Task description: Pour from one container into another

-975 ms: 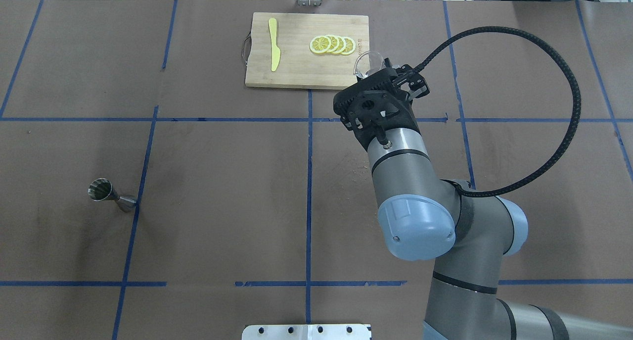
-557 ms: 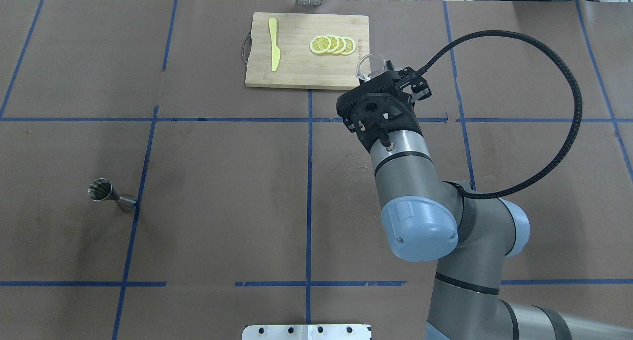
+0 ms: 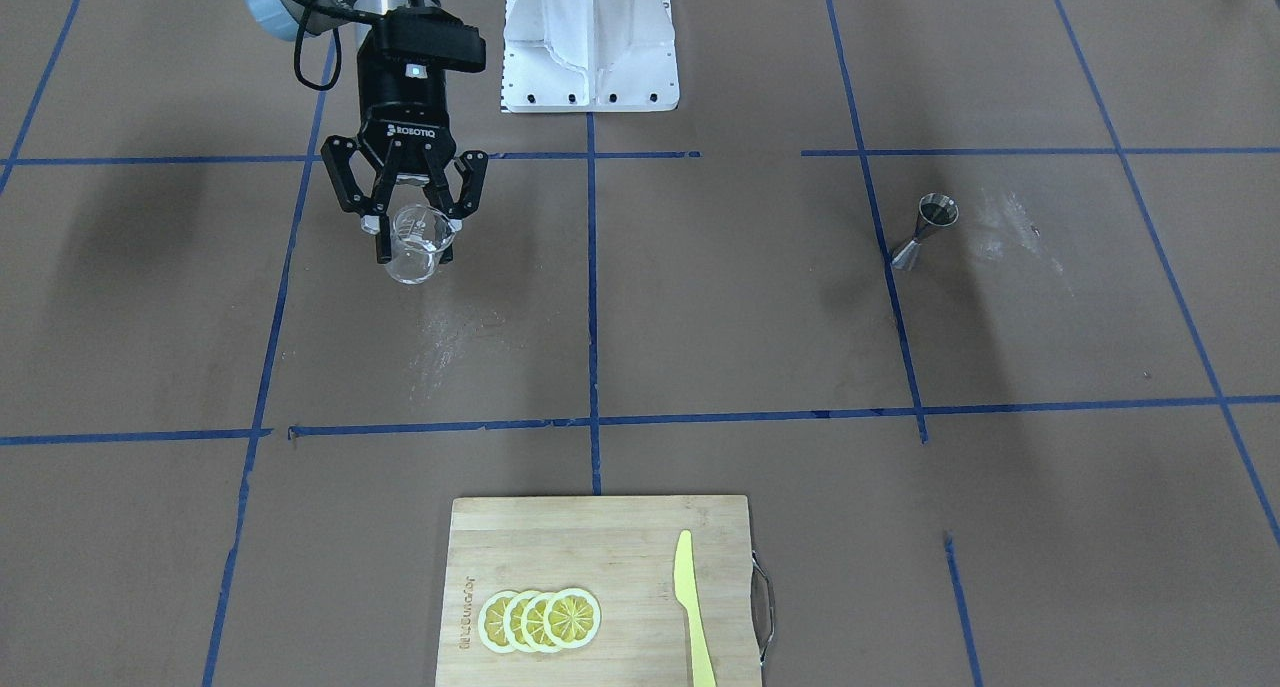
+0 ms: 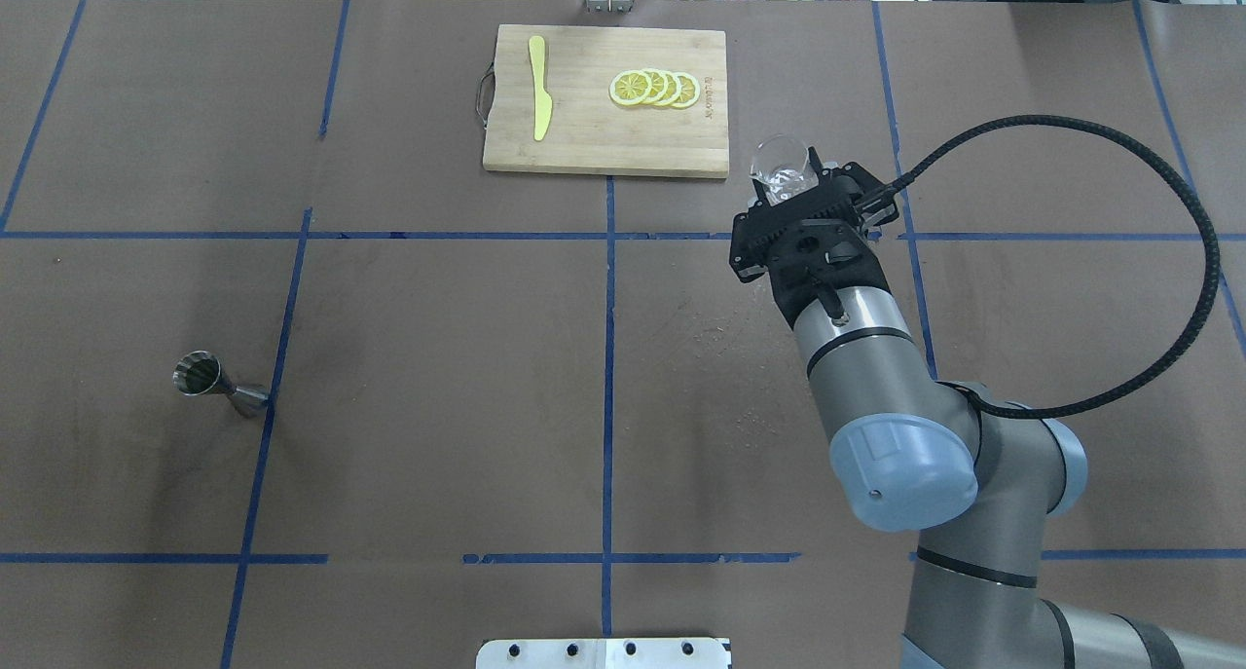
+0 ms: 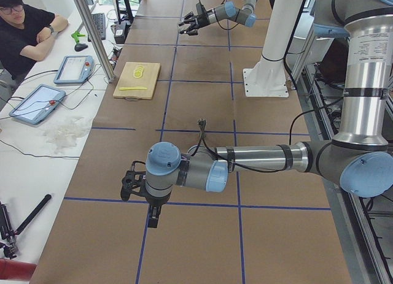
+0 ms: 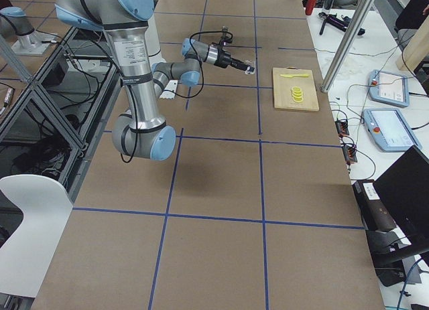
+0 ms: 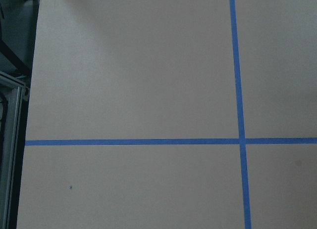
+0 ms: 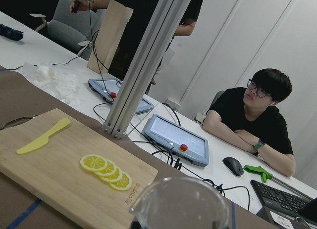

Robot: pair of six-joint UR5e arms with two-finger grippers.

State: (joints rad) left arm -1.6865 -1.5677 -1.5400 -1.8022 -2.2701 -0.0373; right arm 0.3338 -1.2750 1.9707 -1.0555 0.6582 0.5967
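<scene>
The glass beaker [image 3: 411, 257] was held above the table [image 4: 438, 357], away from the cutting board [image 4: 584, 133], pinched between the right gripper's [image 3: 414, 239] jaws, the jigger [image 3: 925, 232] upright well apart; the left gripper's [image 5: 126, 188] jaw state could not be determined.

Robot lab: taped table [image 4: 438, 357], teach pendants [image 5: 73, 69]

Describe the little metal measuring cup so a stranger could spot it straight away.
On the brown table gridded with blue tape, look to the robot's left half, far from the cutting board. The measuring cup stands alone beside a tape line. It alone is shiny metal and hourglass-shaped; the other cup is clear glass.
</scene>
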